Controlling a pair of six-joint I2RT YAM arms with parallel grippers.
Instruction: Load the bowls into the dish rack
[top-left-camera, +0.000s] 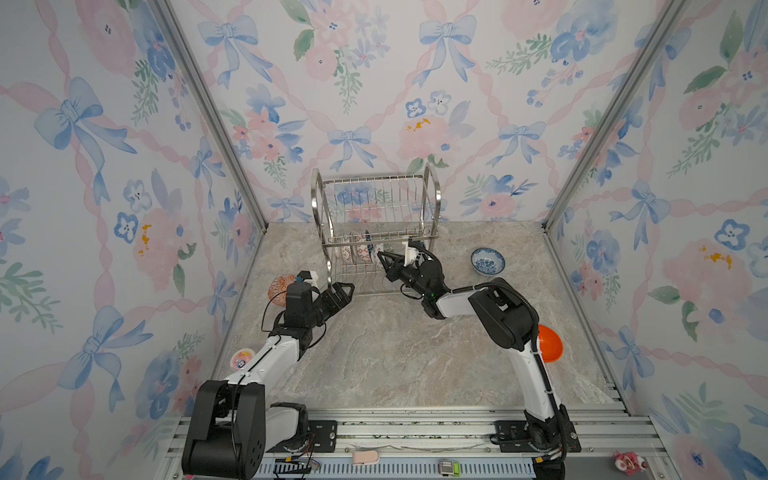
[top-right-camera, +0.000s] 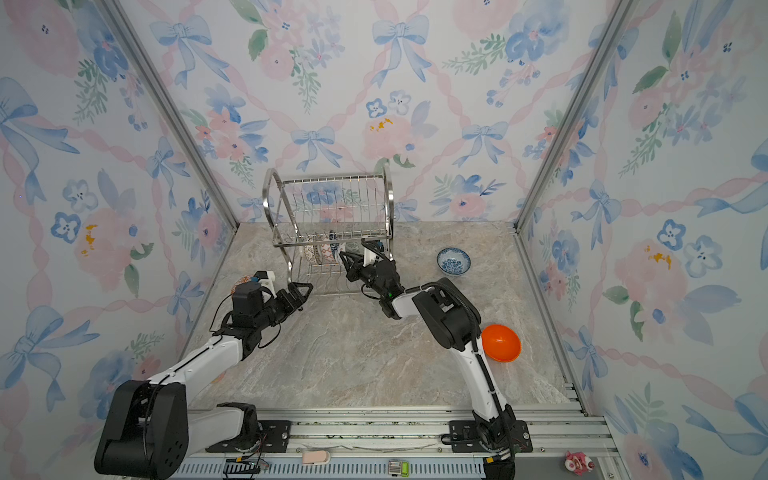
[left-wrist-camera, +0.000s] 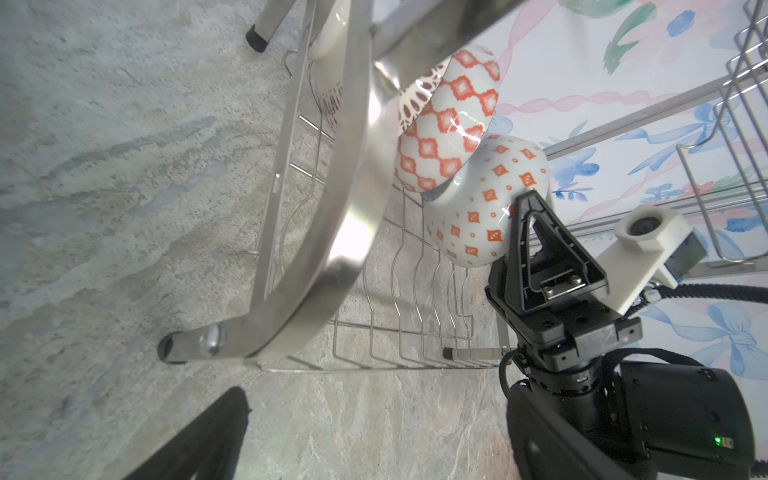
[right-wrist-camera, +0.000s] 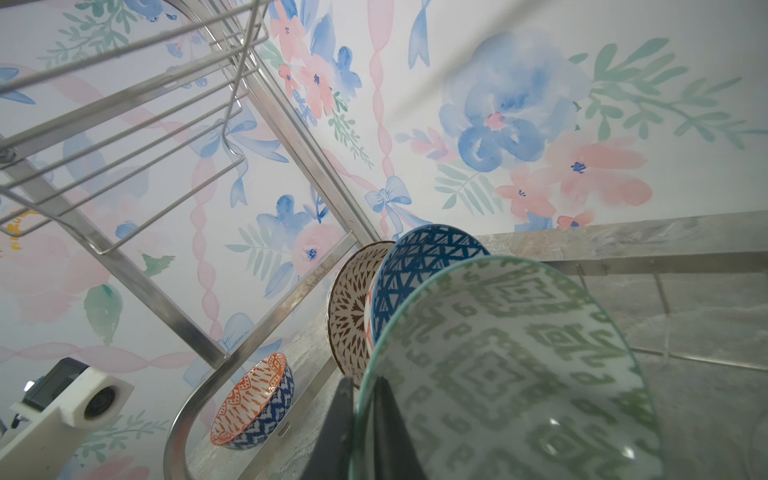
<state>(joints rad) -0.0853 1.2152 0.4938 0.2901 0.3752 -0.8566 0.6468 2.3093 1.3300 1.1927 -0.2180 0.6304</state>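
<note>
Low inside the dish rack (top-left-camera: 374, 179), the right gripper (top-left-camera: 381, 258) pinches a green bowl (right-wrist-camera: 498, 365); left of the rack, the left gripper (top-left-camera: 347, 295) hangs open.

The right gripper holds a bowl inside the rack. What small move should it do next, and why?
Probably ease the green bowl down a little until the lower wires of the rack carry it. The right gripper is shut on its rim, and it stands on edge beside the blue bowl, but I cannot tell whether it rests on the wires yet.
</note>
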